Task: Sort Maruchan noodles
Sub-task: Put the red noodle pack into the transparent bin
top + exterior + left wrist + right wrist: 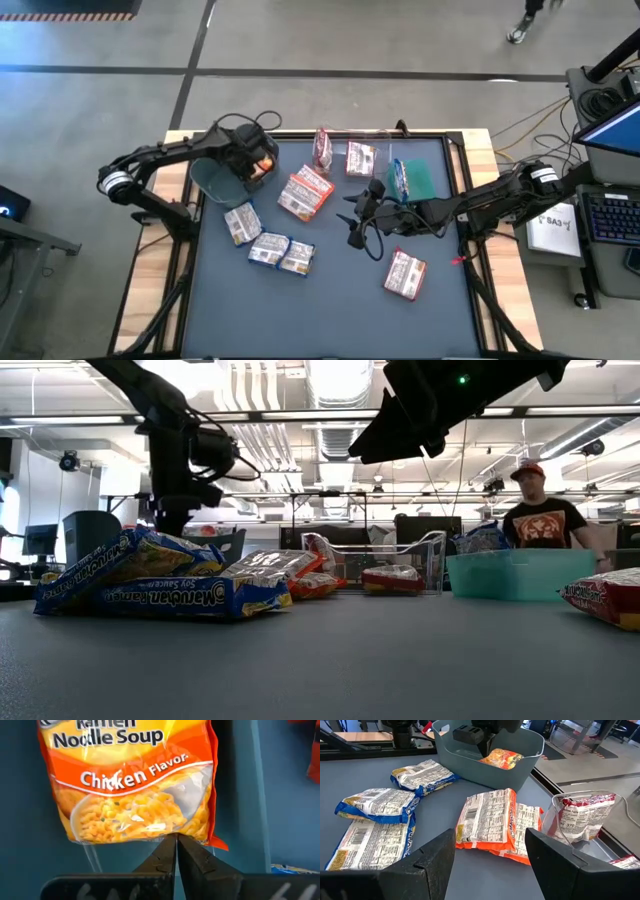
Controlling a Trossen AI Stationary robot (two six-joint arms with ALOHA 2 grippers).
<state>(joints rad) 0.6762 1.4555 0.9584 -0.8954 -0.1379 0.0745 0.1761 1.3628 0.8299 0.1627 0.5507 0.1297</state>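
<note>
The left tool hung over the grey bin at the surface's far left corner, its fingers pinched shut on the edge of an orange chicken packet, which dangled inside the bin. From the right wrist view that same packet showed just above the bin's rim, held from above.

The right tool hovered near the middle of the surface, to the right of the grey bin, with its fingers spread wide and nothing between them.

Just right of the grey bin lay two orange packets, one overlapping the other, label side down. In front of the bin lay three blue-and-white packets: one closest to it and a pair touching each other a little farther off. A maroon-and-white packet lay alone well to the right of the bin, near the surface's front right.

Along the far edge, to the right of the grey bin, a clear bin held maroon-and-white packets, one standing upright. Beyond it, a green bin held a blue-and-white packet.

In the low view, a person stood behind the surface.
</note>
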